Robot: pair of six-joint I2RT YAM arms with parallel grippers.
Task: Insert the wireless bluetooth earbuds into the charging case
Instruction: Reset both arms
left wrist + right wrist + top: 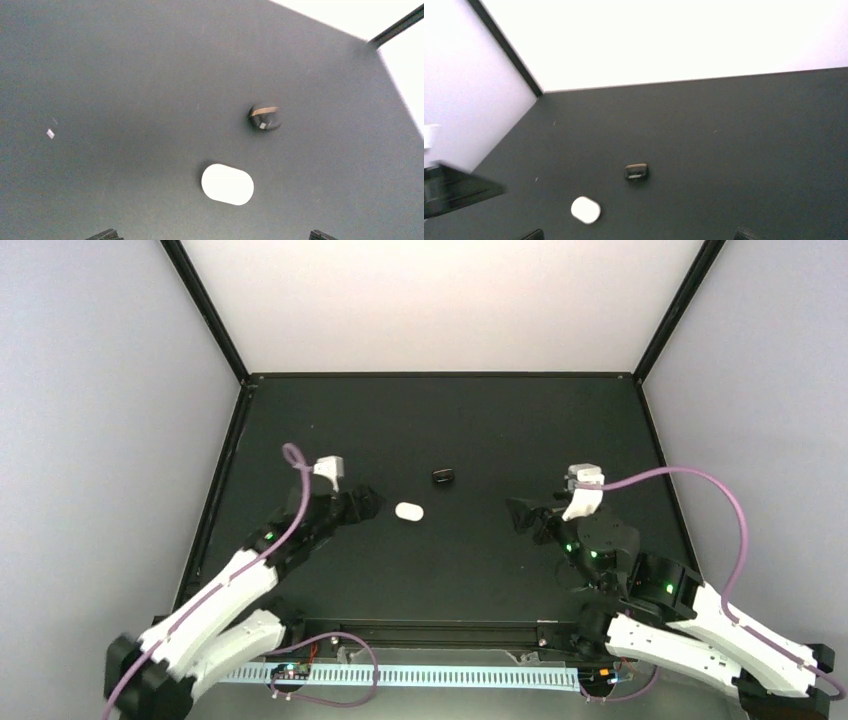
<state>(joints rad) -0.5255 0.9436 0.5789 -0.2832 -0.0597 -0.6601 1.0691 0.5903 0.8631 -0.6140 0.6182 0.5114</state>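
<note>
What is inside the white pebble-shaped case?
Only its smooth outer shell shows. The glossy white pebble-shaped case lies on the black table with its inside covered, so its contents cannot be seen. The small black case sits apart, behind it.

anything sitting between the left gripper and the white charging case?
Nothing. Only bare table separates the left gripper from the white charging case. The top external view shows the gap, and the left wrist view confirms it.

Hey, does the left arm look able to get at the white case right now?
Probably yes: the white case lies flat just ahead of the open left gripper, nothing between them.
</note>
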